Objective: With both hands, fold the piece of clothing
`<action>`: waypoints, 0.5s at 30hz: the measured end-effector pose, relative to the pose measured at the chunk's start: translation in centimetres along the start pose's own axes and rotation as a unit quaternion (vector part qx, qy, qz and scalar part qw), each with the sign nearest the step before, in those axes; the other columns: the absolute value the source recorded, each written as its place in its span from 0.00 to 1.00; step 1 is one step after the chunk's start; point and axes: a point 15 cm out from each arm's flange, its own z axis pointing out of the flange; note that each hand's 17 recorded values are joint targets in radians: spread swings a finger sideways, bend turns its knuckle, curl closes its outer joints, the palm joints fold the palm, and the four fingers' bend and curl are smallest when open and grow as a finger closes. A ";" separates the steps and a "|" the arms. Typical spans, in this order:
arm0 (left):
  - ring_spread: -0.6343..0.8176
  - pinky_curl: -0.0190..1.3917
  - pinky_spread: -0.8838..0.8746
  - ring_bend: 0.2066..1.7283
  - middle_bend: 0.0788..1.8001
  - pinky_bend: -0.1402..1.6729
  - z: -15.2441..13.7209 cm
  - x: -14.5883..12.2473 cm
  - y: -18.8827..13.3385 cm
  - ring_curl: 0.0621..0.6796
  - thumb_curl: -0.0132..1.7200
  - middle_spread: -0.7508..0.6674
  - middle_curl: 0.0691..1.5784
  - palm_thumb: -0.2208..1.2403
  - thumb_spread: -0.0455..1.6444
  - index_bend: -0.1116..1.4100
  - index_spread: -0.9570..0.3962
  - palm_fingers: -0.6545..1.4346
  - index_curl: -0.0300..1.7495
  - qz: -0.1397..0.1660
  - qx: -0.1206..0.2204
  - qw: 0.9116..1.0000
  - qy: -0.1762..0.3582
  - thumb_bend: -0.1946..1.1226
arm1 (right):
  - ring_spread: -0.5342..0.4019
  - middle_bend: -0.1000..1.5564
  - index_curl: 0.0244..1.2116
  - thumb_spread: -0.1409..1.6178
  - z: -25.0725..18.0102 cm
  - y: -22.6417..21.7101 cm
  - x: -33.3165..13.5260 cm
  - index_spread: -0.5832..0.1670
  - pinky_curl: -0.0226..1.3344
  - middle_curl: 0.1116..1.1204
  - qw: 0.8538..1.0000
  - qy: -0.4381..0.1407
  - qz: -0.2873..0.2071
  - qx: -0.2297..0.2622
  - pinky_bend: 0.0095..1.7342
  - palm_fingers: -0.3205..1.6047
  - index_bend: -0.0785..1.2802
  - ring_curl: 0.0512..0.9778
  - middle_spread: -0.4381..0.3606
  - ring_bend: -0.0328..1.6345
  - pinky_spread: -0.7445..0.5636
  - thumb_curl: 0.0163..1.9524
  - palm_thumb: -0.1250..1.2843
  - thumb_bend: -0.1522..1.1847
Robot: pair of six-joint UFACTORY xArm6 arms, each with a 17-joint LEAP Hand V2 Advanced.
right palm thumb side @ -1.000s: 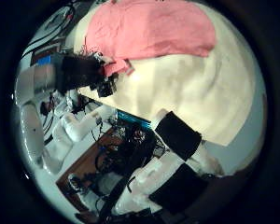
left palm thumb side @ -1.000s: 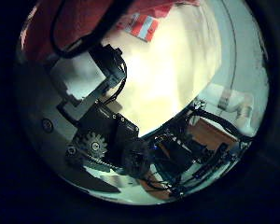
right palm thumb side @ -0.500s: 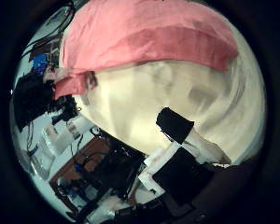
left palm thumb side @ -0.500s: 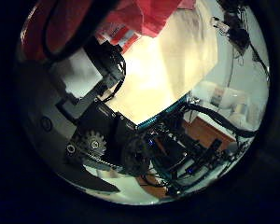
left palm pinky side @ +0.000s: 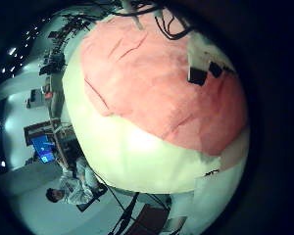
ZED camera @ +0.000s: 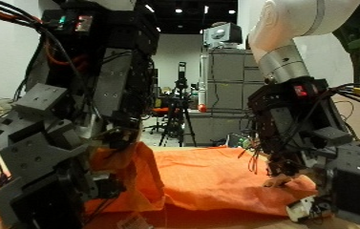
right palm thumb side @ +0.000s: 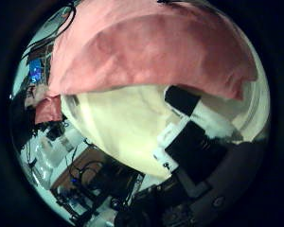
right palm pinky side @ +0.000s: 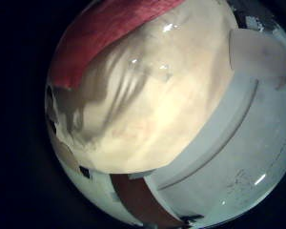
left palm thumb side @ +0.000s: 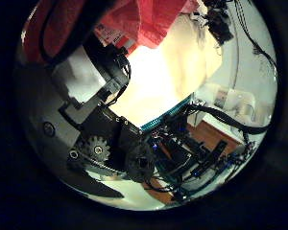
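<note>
Left hand (ZED camera: pixel 65 172): I see it low at the orange garment (ZED camera: pixel 218 176); finger state unclear.
Right hand (ZED camera: pixel 313 162): low at the far edge, fingers curled; grip unclear.

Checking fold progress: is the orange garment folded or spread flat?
Partly folded: the orange garment shows one edge doubled over near the left hand, the rest spread on the table.

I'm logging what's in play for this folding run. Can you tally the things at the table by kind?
Orange piece of clothing: 1
Table with pale top: 1
Robot hands: 2, the left hand and the right hand
Total: 4
</note>
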 end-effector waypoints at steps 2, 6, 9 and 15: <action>0.04 0.35 0.07 0.33 0.37 0.54 -0.3 -0.2 0.1 0.50 0.37 0.12 0.39 0.65 0.76 0.18 0.33 0.80 0.39 -0.001 0.003 1.000 0.000 0.13 | 0.25 0.30 0.28 0.60 -0.6 -0.1 0.3 0.25 0.24 0.32 1.000 0.007 0.008 0.009 0.27 0.80 0.21 0.31 0.28 0.43 0.32 0.18 0.63 0.10; 0.04 0.36 0.07 0.33 0.38 0.55 -0.7 -0.3 0.4 0.50 0.33 0.12 0.39 0.63 0.76 0.18 0.33 0.82 0.40 -0.001 0.008 1.000 0.001 0.13 | 0.24 0.46 0.38 0.62 -2.2 -1.2 0.7 0.22 0.32 0.43 0.998 0.011 0.013 0.053 0.41 0.97 0.39 0.41 0.26 0.52 0.23 0.18 0.67 0.11; 0.03 0.36 0.06 0.34 0.39 0.56 -1.1 -0.5 0.6 0.52 0.31 0.12 0.39 0.62 0.77 0.19 0.32 0.84 0.40 0.005 0.010 1.000 0.001 0.14 | 0.27 0.56 0.46 0.66 -3.3 -1.3 1.1 0.25 0.38 0.50 0.997 0.011 0.017 0.070 0.50 0.95 0.53 0.47 0.29 0.59 0.24 0.19 0.70 0.12; 0.03 0.36 0.07 0.35 0.41 0.57 -1.4 -1.0 1.8 0.54 0.27 0.12 0.39 0.61 0.79 0.19 0.30 0.84 0.42 0.015 -0.007 1.000 0.005 0.14 | 0.30 0.72 0.58 0.74 -4.1 1.3 2.0 0.32 0.47 0.60 0.997 0.007 0.031 0.067 0.64 0.85 0.72 0.58 0.33 0.72 0.29 0.20 0.79 0.14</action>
